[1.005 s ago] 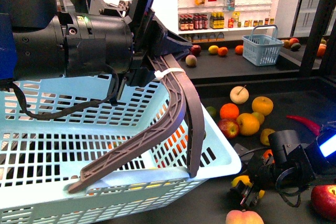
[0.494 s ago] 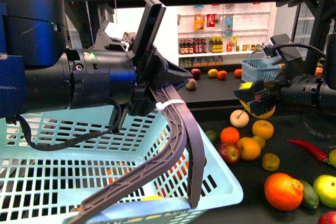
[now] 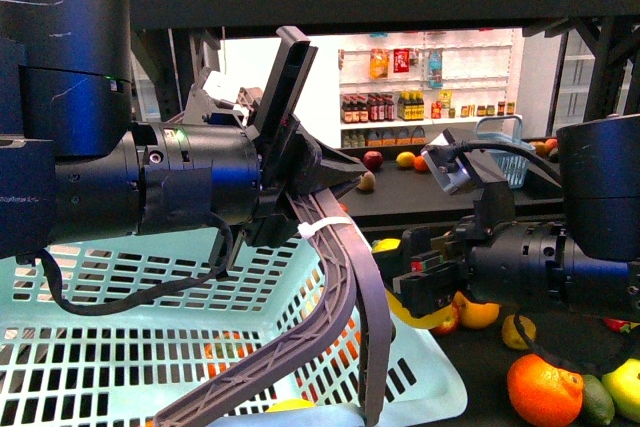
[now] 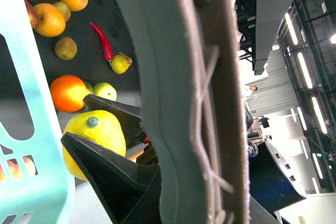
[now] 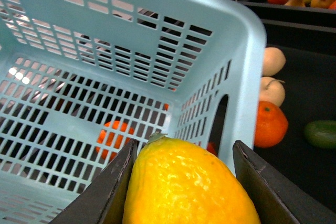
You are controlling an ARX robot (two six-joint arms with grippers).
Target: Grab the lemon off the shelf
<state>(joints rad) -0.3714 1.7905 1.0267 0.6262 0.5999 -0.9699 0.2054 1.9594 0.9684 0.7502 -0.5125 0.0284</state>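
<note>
My right gripper (image 3: pixel 412 287) is shut on the yellow lemon (image 3: pixel 422 317), holding it in the air just right of the light blue basket (image 3: pixel 120 347). In the right wrist view the lemon (image 5: pixel 189 187) fills the gap between both fingers (image 5: pixel 113 182), above the basket's near corner (image 5: pixel 247 66). The left wrist view shows the lemon (image 4: pixel 97 129) beside the basket wall. My left gripper (image 3: pixel 290 182) is shut on the grey-brown basket handle (image 3: pixel 345 267), which crosses the left wrist view (image 4: pixel 194 103). Under both lies the black shelf tier (image 3: pixel 478 372).
Loose fruit lies on the tier: an orange (image 3: pixel 543 390), an orange (image 5: pixel 270 124), pale fruit (image 5: pixel 273 61) and a red chili (image 4: pixel 102 40). An orange (image 5: pixel 113 135) shows through the slots of the basket. A small blue basket (image 3: pixel 505 142) and more fruit stand on the far tier.
The right gripper rose from the fruit on the tier with the lemon, then came left and lower, close to the basket's right rim. The left gripper keeps its hold on the handle.
</note>
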